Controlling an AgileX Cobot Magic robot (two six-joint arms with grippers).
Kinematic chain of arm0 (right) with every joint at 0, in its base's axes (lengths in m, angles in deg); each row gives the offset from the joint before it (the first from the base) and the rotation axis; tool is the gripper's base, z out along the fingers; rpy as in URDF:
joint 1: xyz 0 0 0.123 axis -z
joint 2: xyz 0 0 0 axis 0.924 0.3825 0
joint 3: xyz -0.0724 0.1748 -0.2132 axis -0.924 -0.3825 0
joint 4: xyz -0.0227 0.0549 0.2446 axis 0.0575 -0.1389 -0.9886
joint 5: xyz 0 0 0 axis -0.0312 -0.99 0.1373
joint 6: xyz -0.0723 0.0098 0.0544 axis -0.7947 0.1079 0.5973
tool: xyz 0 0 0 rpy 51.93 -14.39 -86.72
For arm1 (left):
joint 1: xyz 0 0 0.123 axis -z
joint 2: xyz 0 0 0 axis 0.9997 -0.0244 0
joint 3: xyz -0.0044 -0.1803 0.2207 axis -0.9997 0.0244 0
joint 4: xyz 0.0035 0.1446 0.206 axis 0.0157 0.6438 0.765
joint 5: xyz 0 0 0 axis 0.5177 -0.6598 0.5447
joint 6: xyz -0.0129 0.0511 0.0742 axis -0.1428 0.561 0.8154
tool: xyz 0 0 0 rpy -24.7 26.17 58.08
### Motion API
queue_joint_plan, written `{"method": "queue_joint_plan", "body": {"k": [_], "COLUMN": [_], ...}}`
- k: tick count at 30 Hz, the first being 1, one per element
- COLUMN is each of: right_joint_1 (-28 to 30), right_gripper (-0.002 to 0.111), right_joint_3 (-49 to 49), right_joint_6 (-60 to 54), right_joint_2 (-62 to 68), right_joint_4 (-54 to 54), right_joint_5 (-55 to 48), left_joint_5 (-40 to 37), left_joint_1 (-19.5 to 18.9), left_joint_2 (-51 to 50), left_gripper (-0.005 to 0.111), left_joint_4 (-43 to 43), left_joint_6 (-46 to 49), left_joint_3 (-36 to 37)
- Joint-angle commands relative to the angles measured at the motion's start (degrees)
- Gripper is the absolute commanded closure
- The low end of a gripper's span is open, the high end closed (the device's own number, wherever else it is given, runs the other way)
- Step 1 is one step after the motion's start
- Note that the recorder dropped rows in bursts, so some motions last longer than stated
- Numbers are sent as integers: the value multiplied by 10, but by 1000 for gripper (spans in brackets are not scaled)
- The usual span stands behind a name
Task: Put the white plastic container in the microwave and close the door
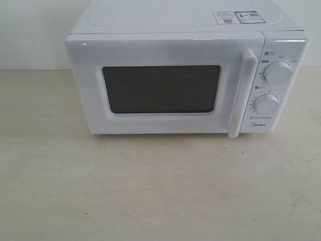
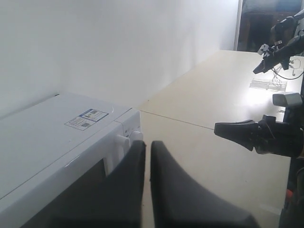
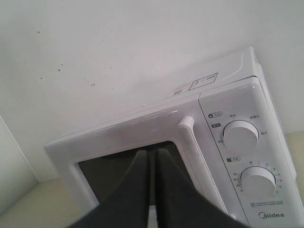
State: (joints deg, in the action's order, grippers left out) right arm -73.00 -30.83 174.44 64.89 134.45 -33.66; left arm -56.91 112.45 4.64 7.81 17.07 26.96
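Observation:
The white microwave [image 1: 170, 30] stands at the back of the table, and its door [image 1: 160, 52] with the dark window is shut, the bar handle [image 1: 242, 95] beside the two knobs. The white plastic container shows in no view. Neither gripper appears in the exterior view. In the left wrist view my left gripper [image 2: 147, 145] is shut with nothing in it, off the microwave's [image 2: 47, 128] front corner near the handle [image 2: 122, 141]. In the right wrist view my right gripper [image 3: 153, 153] is also shut and empty, in front of the door window [image 3: 109, 173], short of the handle [image 3: 192, 137].
Bare beige tabletop [image 1: 150, 191] stretches in front of the microwave, with a white wall behind it. In the left wrist view the right arm [image 2: 266, 137] hangs over the table, and further off there is a clear plastic item [image 2: 268, 84] and other dark equipment [image 2: 280, 47].

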Motion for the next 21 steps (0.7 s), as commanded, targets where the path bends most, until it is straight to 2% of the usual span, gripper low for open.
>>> {"method": "queue_joint_plan", "body": {"k": [1, 3, 7, 8, 18, 21], "right_joint_1": [3, 3, 3, 3, 3, 3], "right_gripper": [108, 108, 108, 108, 108, 108], "right_joint_3": [-3, -9, -40, -47, -66, -66], "right_joint_6": [-37, -78, -70, -71, -89, -88], "right_joint_2": [-4, -27, -87, -87, -87, -87], "right_joint_4": [4, 22, 8, 6, 10, 10], "right_joint_5": [-13, -68, -233, -242, -208, -170], "left_joint_5": [-1, -1, -1, -1, -1, -1], "left_joint_1": [1, 1, 1, 1, 1, 1], "left_joint_2": [2, 2, 2, 2, 2, 2], "left_gripper": [102, 102, 102, 102, 102, 102], "left_joint_4": [0, 0, 0, 0, 0, 0], "left_joint_6": [-6, -6, -6, -6, -6, -6], "left_joint_3": [2, 2, 2, 2, 2, 2]}}
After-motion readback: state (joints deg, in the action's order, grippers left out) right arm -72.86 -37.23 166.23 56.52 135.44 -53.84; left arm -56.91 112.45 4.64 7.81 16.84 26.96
